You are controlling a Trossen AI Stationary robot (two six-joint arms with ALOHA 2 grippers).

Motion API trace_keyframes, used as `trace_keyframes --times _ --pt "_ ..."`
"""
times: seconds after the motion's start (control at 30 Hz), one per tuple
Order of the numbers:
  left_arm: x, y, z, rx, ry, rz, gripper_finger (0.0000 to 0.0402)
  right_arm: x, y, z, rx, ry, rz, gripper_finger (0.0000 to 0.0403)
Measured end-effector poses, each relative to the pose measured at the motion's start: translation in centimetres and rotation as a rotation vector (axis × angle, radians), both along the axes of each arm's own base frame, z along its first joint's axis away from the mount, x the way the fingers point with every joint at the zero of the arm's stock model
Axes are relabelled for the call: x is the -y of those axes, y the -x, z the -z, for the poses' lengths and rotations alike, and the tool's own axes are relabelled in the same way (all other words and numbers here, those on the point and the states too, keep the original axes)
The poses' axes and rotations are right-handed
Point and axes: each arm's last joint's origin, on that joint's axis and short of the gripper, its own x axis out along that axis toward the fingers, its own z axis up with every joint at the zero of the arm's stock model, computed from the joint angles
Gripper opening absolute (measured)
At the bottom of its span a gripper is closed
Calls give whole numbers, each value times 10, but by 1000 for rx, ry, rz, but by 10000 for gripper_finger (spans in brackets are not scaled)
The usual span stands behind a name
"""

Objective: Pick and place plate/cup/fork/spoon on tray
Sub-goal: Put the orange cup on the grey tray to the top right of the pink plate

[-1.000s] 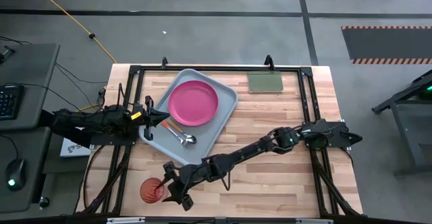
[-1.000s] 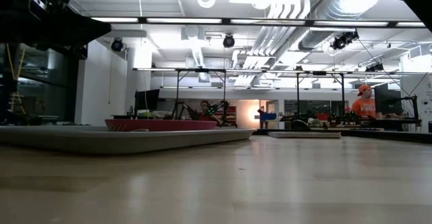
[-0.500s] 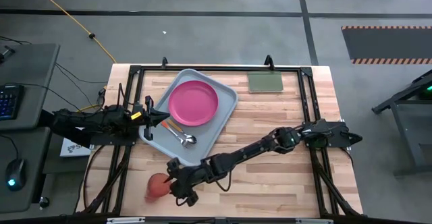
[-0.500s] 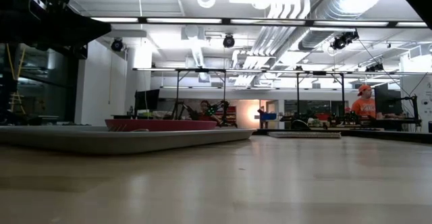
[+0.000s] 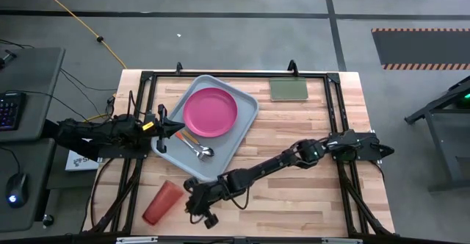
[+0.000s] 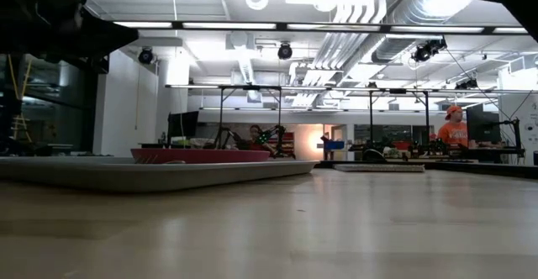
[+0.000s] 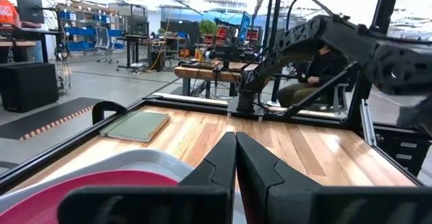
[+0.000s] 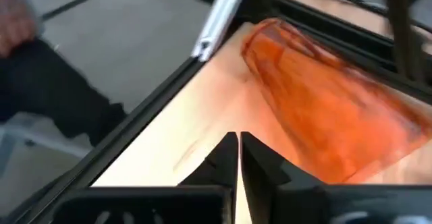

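Cup (image 5: pixel 161 202) lies tipped on its side on the tabletop (image 5: pixel 308 112), at 7 o'clock off the tray (image 5: pixel 242 130), just beside the closed, empty right end effector (image 5: pixel 197 213). Plate (image 5: pixel 210 112), spoon (image 5: pixel 198 150) and fork (image 5: pixel 186 137) sit on the tray. Left end effector (image 5: pixel 175 128) closed at the tray's 9 o'clock rim. Only the cup remains.

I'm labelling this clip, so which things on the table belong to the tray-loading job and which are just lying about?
Job: grey-blue rectangular plastic tray; round magenta plastic plate; orange-handled metal spoon; translucent orange-red plastic cup, tipped over.

Lying about: flat green rectangular pad.
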Motion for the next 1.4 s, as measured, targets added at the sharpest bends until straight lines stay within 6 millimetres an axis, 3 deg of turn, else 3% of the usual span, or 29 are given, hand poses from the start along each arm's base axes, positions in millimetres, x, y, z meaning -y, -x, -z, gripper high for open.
trace_keyframes --times 0.1,0.3,0.5,0.73,1.4 --pt "0 0 0 0 -1 0 3 10 -3 -1 -28 -32 70 35" --pt "0 0 0 0 0 0 3 27 -9 -1 -22 -32 98 160" --pt "0 0 0 -1 -1 0 3 71 -27 11 -34 -104 143 250" --pt "0 0 0 -3 0 -1 3 103 -45 46 -2 -212 184 261" --pt "0 0 0 -3 -1 0 3 120 -59 59 198 -210 255 261"
